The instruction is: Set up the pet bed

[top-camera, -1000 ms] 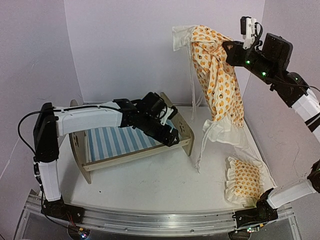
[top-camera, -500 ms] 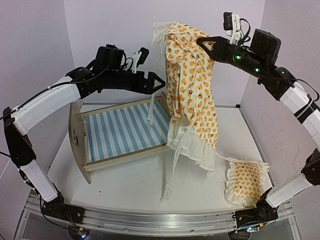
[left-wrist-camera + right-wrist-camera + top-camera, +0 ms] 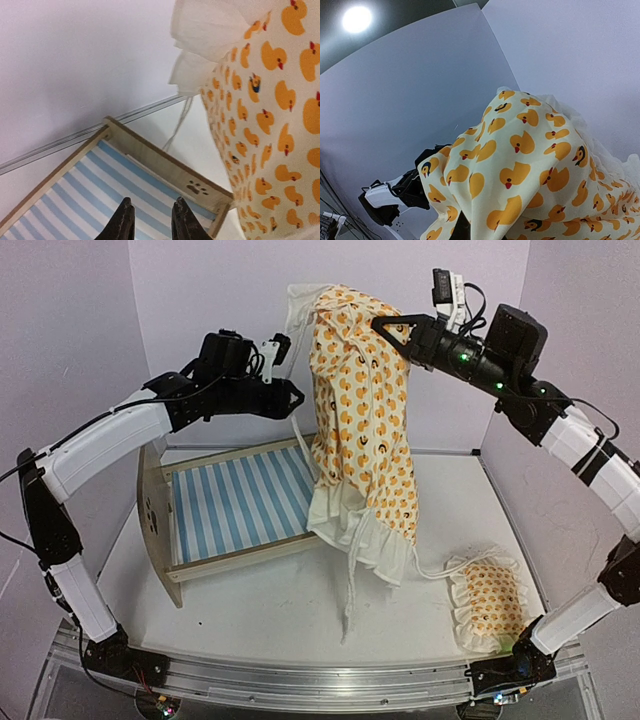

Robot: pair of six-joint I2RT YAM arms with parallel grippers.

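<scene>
Right claw grips the quilt; left claw, slightly parted, holds nothing, so the quilt may drape off the pet bed.

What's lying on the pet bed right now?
The pet bed shows only bare striped mattress; the quilt hanging from the right claw hides its right end.

Pale lilac walls enclose a white table; ceiling lamp glows.
</scene>
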